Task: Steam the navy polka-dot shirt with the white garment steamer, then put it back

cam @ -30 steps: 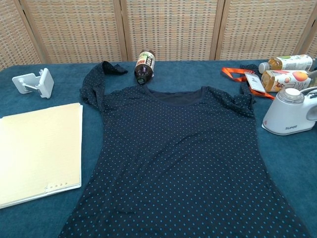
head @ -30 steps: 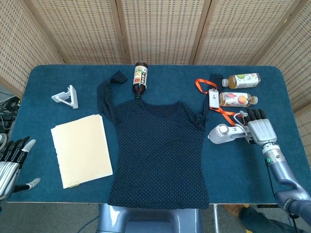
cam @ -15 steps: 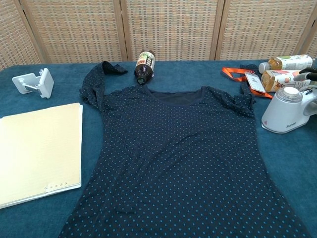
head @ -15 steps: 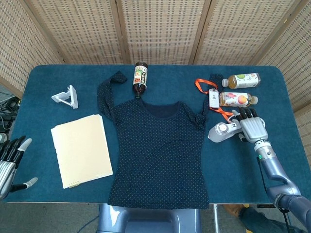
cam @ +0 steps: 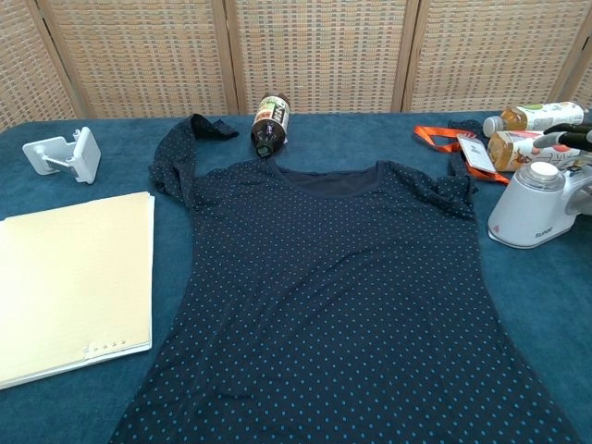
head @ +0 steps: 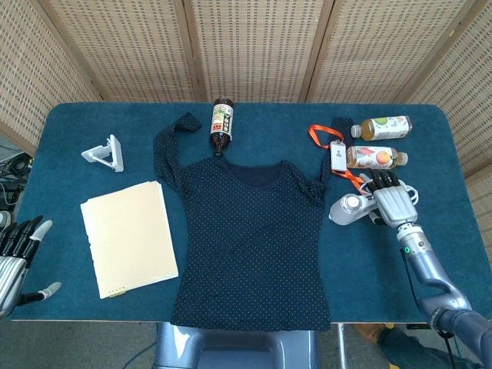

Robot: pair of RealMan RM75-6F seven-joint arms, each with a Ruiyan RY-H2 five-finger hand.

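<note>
Woven screens stand behind a blue counter [head: 69, 123] where one navy polka-dot shirt [head: 250, 238] lies flat at the middle. One white garment steamer [head: 350, 210] sits just right of it, the right hand [head: 392, 201] laid over its handle, fingers [head: 382, 183] curled around it. Three bottles, one orange lanyard [head: 330, 150], one cream folder [head: 129, 236] and one white stand [head: 105, 153] lie around. At the lower left edge, partly cut off, the left hand [head: 17, 254] holds nothing, fingers apart.
</note>
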